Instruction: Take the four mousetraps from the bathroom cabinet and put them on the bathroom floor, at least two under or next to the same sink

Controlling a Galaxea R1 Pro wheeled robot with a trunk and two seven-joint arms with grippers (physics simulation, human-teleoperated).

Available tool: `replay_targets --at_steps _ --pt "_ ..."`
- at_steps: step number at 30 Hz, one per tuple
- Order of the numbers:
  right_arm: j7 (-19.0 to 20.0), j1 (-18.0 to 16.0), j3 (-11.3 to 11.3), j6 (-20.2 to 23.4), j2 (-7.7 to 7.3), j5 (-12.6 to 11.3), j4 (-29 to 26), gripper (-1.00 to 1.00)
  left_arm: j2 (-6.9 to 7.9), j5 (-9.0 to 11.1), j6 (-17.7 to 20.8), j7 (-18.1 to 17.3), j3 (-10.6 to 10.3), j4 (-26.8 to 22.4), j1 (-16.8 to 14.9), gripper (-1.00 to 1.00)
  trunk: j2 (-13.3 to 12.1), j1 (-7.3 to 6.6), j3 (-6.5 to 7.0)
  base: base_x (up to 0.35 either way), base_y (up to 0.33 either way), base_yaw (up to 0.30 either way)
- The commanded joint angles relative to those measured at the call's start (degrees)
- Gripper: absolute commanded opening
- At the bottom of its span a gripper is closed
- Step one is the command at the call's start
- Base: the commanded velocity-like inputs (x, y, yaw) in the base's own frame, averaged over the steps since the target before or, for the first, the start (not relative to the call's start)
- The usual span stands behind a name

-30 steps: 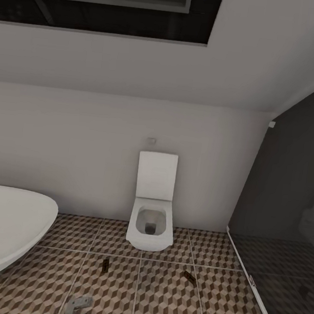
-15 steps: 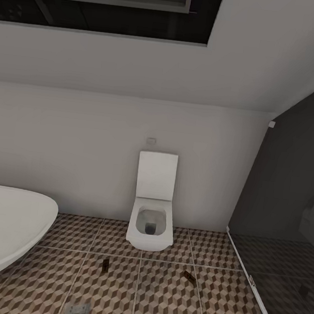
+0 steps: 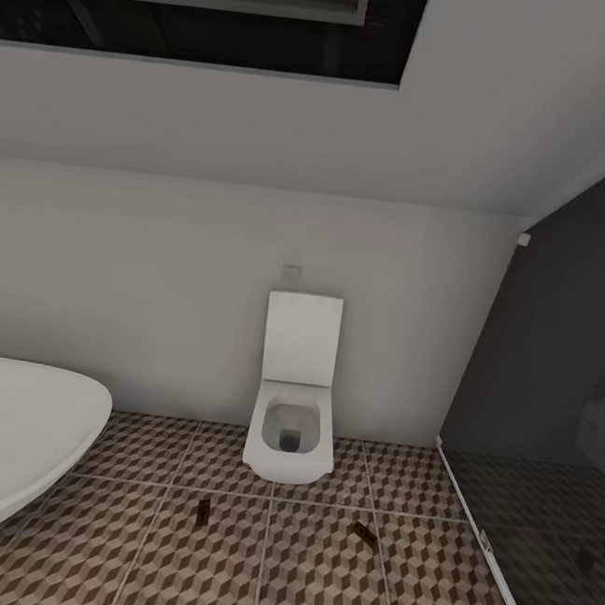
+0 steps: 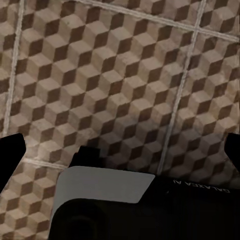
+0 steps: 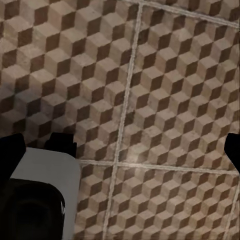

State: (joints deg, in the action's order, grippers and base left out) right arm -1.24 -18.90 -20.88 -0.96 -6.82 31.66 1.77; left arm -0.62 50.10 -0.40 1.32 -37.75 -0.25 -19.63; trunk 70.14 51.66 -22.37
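- Reads "GALAXEA AI", printed upside down in small pale letters on the dark robot body [image 4: 197, 187] in the left wrist view, lying between the two dark fingers [image 4: 10, 155] at the frame edges and nearer the one on the far side.
- Partly cut by blur at the first characters; only the brand word and "AI" after it legible, no model number readable beside it.
- No lettering legible on the pale grey panel [image 4: 102, 187] next to that dark part.
- Nothing readable on the bathroom floor [image 5: 150, 90] tiles ahead of the fingers in either wrist view.
- Nothing readable in the head view: toilet [image 3: 294, 405], small wall plate [image 3: 292, 271] above it, bathtub [image 3: 5, 438] all unmarked.
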Motion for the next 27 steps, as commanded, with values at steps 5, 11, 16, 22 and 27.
replay_targets --at_steps 5,11,16,22,27 --pt "-0.1 3.78 -0.47 -2.65 0.11 0.59 0.16 1.0 -0.22 0.36 -0.77 0.09 -0.5 -0.01 2.99 1.0 0.04 0.0 -0.05 0.0 0.0 0.0" --pt "-0.1 6.7 -0.47 -4.48 0.21 0.51 0.17 1.0 -0.44 0.35 -2.12 -0.03 -0.54 -0.01 4.81 1.0 0.04 0.0 -0.05 0.0 0.0 0.0" --pt "-0.11 8.06 -0.47 -4.84 0.28 0.45 0.17 1.0 -0.84 0.35 -2.54 -0.07 -0.5 -0.01 5.71 1.0 0.04 0.0 -0.05 0.0 0.0 0.0" --pt "-0.09 8.88 -0.54 -4.94 0.31 0.37 0.17 1.0 -1.12 0.35 -2.72 -0.09 -0.5 -0.01 6.56 1.0 0.04 0.0 -0.05 0.0 0.0 0.0" --pt "-0.08 9.89 -0.55 -5.04 0.32 0.39 0.17 1.0 -1.19 0.4 -2.75 -0.09 -0.49 -0.01 6.83 1.0 0.04 0.0 -0.05 0.0 0.0 0.0"
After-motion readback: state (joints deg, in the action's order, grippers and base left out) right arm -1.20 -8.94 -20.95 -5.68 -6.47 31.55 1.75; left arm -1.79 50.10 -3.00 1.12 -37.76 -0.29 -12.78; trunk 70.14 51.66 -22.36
